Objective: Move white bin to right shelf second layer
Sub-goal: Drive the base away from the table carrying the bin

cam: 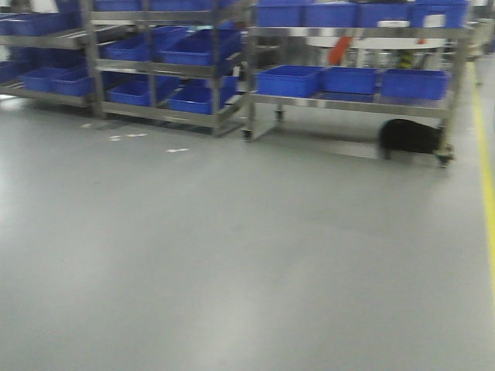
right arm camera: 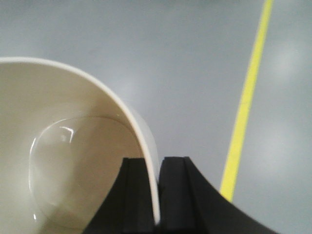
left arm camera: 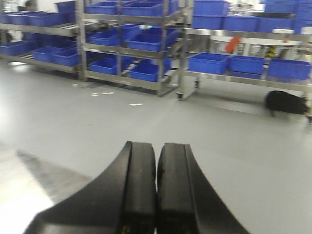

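The white bin (right arm camera: 58, 161) fills the left of the right wrist view, its cream inside open toward the camera. My right gripper (right arm camera: 157, 168) is shut on its rim: one finger (right arm camera: 134, 195) inside the wall, the other outside. The bin hangs above the grey floor. My left gripper (left arm camera: 156, 156) is shut and empty, held over the floor and facing the racks. Steel racks with blue crates stand ahead; the right-hand rack (cam: 356, 104) shows in the front view and in the left wrist view (left arm camera: 243, 78). I cannot make out roller tracks at this distance.
Several blue crates (cam: 290, 79) fill the rack levels. A black shape (cam: 410, 137) lies under the right rack. A yellow floor line (cam: 485, 170) runs along the right, also in the right wrist view (right arm camera: 243, 112). Grey floor (cam: 232, 255) stretches between me and the racks.
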Controlling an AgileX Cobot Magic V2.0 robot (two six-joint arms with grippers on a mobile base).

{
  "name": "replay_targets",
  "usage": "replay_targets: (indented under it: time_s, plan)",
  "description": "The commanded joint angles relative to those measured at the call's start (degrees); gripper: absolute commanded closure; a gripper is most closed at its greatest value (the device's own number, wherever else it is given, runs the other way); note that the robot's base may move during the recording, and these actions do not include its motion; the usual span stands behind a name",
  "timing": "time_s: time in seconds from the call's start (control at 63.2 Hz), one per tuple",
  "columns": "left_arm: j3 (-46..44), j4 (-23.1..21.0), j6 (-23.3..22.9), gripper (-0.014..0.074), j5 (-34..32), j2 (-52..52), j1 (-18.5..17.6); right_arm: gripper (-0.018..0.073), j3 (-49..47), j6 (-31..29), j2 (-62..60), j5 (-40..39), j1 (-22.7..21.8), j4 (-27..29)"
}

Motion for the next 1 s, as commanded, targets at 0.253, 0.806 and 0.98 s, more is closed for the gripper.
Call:
replay_targets:
  time_s: [0.253,0.806,0.98]
  plan:
    - [1.56,-0.30,-0.30,0.0512,-4.77,-0.87,-0.41,0.0504,-1.64,0.27,-0.02,-5.55,0.15,-0.28]
    - [1.56,-0.30,-0.30,0.0512,-4.77,-0.87,-0.41,0.0504,-1.64,0.27,-0.02,-5.22,0.09,-0.28]
    - [1.56,-0.30,-0.30,0.0512,-4.77,-0.87,-0.41,0.0504,-1.64,0.27,-0.02,-5.22,0.09,-0.28]
